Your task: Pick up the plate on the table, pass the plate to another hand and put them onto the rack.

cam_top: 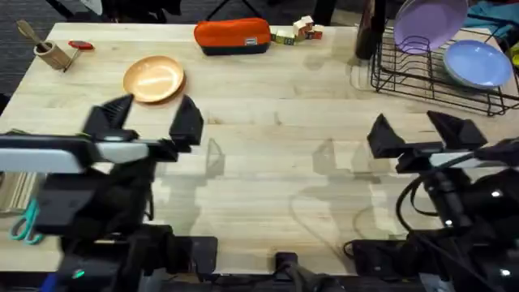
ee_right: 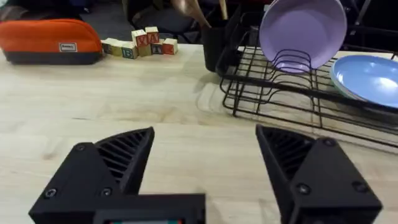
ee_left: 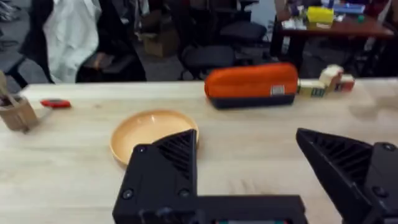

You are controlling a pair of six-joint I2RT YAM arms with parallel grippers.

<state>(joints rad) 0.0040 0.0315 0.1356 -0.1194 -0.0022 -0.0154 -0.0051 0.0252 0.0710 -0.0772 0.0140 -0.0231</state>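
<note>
Both sets of jaws stand spread wide, empty. The left gripper [cam_top: 152,122] hovers just short of the round glossy orange plate [cam_top: 154,79], which lies flat on the pale wood-plank table [cam_top: 268,154]. The right gripper [cam_top: 422,130] hangs near the black wire rack [cam_top: 430,81], well apart from that plate.

Small wooden letter blocks [ee_right: 140,46] at back edge of table: letters "V", "A", "B" partly legible. Orange fabric pouch [ee_right: 48,40]: white label, print too small to read.
</note>
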